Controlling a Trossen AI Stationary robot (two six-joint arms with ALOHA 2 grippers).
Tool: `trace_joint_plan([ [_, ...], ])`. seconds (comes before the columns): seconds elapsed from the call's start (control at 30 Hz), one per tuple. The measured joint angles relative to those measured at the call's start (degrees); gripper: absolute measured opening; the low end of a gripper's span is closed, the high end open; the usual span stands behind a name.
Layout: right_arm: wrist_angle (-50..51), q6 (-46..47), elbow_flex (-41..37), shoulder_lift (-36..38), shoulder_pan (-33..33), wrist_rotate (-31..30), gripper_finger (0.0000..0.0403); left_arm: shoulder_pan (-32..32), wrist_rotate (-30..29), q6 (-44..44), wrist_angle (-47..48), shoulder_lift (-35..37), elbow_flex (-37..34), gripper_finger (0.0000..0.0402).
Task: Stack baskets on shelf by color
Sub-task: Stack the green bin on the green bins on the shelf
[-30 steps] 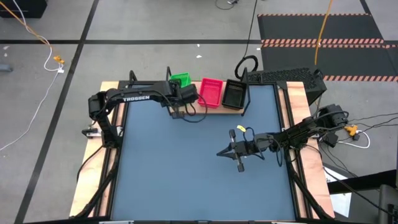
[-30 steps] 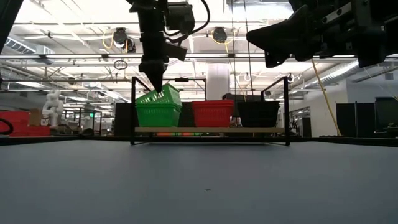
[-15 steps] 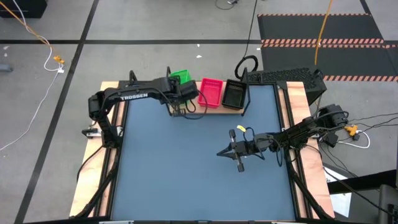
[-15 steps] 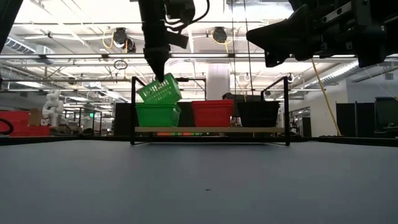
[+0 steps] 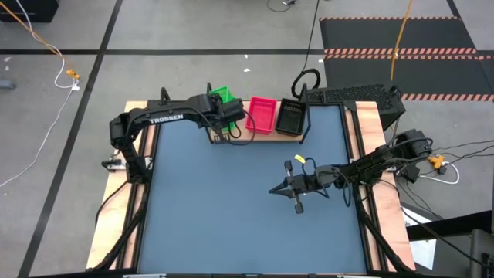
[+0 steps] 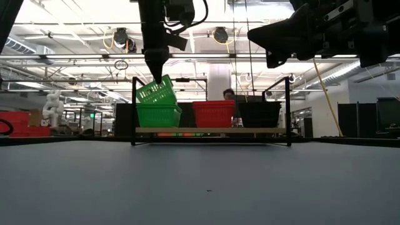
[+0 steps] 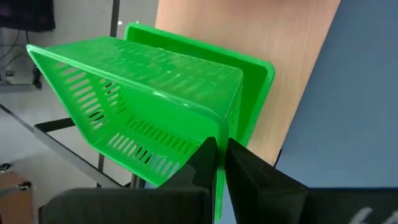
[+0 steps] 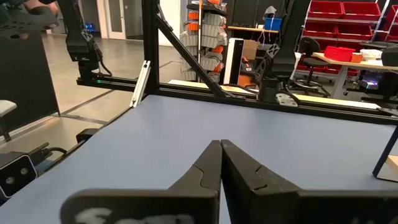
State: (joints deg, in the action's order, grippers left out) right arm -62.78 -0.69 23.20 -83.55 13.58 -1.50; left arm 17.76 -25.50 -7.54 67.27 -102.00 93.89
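Here we pinch the tilted green basket (image 7: pixel 143 106) by its thin rim with our left gripper (image 7: pixel 217 163) above the green one at the shelf's (image 6: pixel 212 130) left end (light, stiff, likely to swing), while our right gripper (image 8: pixel 220 163) waits pressed together mid-table.

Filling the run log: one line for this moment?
left gripper: shut on green basket, tilted above green stack | right gripper: shut, idle mid-table | shelf: red, black placed

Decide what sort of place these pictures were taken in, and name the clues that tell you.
Probably an industrial robotics lab or workshop: open ceiling trusses with hanging lights, storage racks of red bins, and striped hazard tape with cables on a bare concrete floor.
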Motion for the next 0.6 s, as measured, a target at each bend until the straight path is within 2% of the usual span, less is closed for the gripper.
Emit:
trace_joint_plan([
  [0.17,0.00,0.00,0.00,0.00,0.00,0.02,0.0000,0.15,-0.38,0.02,0.19,0.00,-0.02,0.0027],
  [0.27,0.00,0.00,0.00,0.00,0.00,0.02,0.0000,0.52,-0.68,0.28,0.44,0.00,-0.02,0.0043],
  [0.6,0.02,0.00,0.00,0.00,0.00,0.02,0.0000,1.73,-0.27,3.19,-0.60,0.00,-0.04,0.0177],
])
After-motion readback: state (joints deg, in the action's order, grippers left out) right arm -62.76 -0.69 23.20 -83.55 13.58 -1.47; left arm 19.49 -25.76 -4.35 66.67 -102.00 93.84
